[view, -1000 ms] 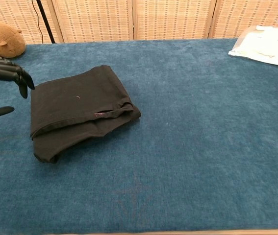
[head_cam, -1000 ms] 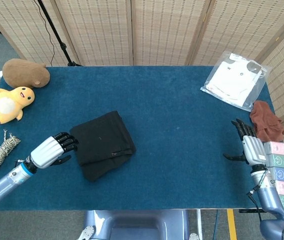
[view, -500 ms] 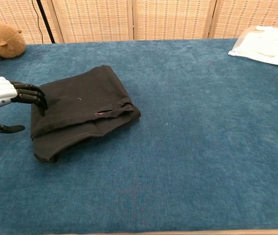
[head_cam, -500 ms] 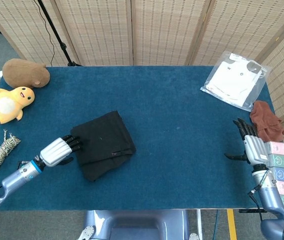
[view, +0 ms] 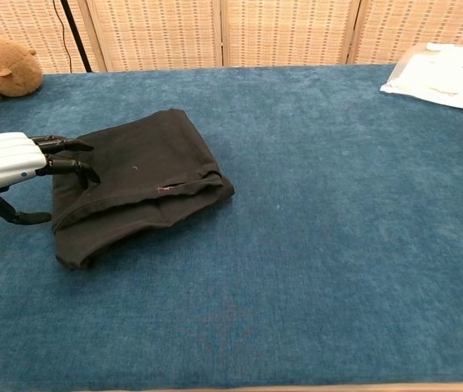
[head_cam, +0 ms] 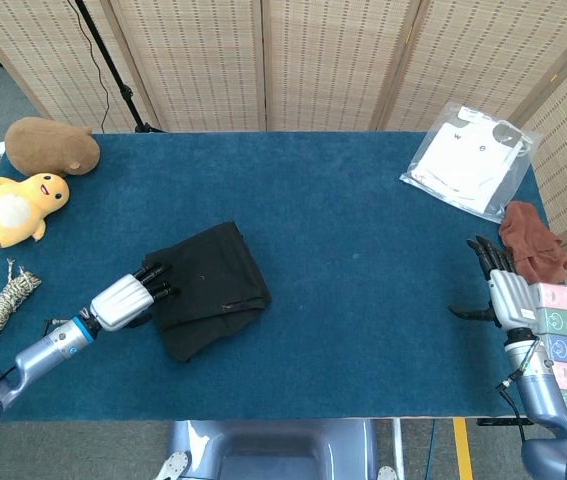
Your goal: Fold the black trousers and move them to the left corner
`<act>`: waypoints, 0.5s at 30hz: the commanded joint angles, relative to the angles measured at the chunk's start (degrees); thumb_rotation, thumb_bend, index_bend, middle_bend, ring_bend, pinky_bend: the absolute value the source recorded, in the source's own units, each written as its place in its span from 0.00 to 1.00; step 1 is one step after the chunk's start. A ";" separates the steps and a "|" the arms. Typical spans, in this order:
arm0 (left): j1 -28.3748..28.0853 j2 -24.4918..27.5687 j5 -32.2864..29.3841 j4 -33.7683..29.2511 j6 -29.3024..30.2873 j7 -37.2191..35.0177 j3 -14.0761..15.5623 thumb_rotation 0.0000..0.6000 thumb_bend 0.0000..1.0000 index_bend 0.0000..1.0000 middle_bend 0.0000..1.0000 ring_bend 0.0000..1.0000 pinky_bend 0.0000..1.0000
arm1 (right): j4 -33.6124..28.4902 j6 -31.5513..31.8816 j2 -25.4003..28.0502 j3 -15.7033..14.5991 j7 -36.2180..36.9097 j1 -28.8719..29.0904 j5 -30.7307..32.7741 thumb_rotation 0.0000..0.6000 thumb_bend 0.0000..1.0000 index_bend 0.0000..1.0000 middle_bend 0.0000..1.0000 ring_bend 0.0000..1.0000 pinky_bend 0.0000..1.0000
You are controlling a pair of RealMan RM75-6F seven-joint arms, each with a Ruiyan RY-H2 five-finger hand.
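The black trousers (head_cam: 208, 290) lie folded in a thick bundle on the blue table, left of the middle, and show in the chest view too (view: 145, 184). My left hand (head_cam: 128, 297) is at their left edge. In the chest view the left hand (view: 15, 163) has its fingers (view: 72, 159) stretched over the top of the cloth, with the thumb low beside the edge; nothing is gripped. My right hand (head_cam: 498, 290) hovers over the table's right edge, fingers spread and empty, far from the trousers.
A brown plush (head_cam: 51, 145), a yellow plush (head_cam: 18, 205) and a coil of rope (head_cam: 5, 300) occupy the table's left side. A bagged white shirt (head_cam: 468, 160) lies at the back right, with a brown cloth (head_cam: 533, 240) and a stack of boxes (head_cam: 558, 350) along the right edge.
My left hand has moved right, from beside the trousers to over their left edge, and its fingers have stretched out onto the cloth. The trousers and right hand have stayed put.
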 commanded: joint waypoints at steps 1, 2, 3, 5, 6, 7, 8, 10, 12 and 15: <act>0.15 0.40 -0.16 -0.14 0.83 0.18 -0.22 1.00 0.28 0.16 0.00 0.00 0.08 | -0.11 0.03 0.08 0.03 0.14 -0.03 0.00 1.00 0.00 0.00 0.00 0.00 0.01; 0.18 0.54 -0.09 -0.17 1.07 0.28 -0.17 1.00 0.28 0.14 0.00 0.00 0.08 | -0.16 0.01 0.11 0.04 0.23 -0.02 0.00 1.00 0.00 0.00 0.00 0.00 0.01; 0.20 0.65 -0.01 -0.21 1.22 0.37 -0.11 1.00 0.27 0.14 0.00 0.00 0.08 | -0.20 -0.04 0.13 0.03 0.29 -0.01 -0.01 1.00 0.00 0.00 0.00 0.00 0.01; 0.24 0.74 0.14 -0.35 1.53 0.72 0.00 1.00 0.27 0.13 0.00 0.00 0.07 | -0.24 -0.08 0.16 -0.03 0.29 0.01 -0.10 1.00 0.00 0.00 0.00 0.00 0.01; 0.26 0.72 0.20 -0.51 1.78 0.85 0.02 1.00 0.27 0.13 0.00 0.00 0.07 | -0.27 -0.07 0.16 -0.06 0.24 0.01 -0.13 1.00 0.00 0.00 0.00 0.00 0.01; 0.28 0.65 0.24 -0.62 1.96 0.99 0.03 1.00 0.27 0.13 0.00 0.00 0.07 | -0.30 -0.06 0.17 -0.08 0.22 0.01 -0.16 1.00 0.00 0.00 0.00 0.00 0.01; 0.29 0.57 0.27 -0.70 2.07 1.12 0.03 1.00 0.27 0.13 0.00 0.00 0.07 | -0.33 -0.05 0.17 -0.08 0.21 0.00 -0.16 1.00 0.00 0.00 0.00 0.00 0.01; 0.29 0.38 0.37 -0.83 2.13 1.27 0.10 1.00 0.27 0.13 0.00 0.00 0.07 | -0.37 -0.04 0.20 -0.08 0.23 -0.01 -0.14 1.00 0.00 0.00 0.00 0.00 0.01; 0.24 0.18 0.55 -0.85 1.74 1.41 0.30 1.00 0.27 0.13 0.00 0.00 0.07 | -0.40 -0.07 0.23 -0.08 0.27 -0.01 -0.12 1.00 0.00 0.00 0.00 0.00 0.01; 0.22 -0.06 0.82 -0.74 1.18 1.77 0.60 1.00 0.27 0.12 0.00 0.00 0.07 | -0.44 -0.09 0.29 -0.11 0.31 -0.03 -0.14 1.00 0.00 0.00 0.00 0.00 0.01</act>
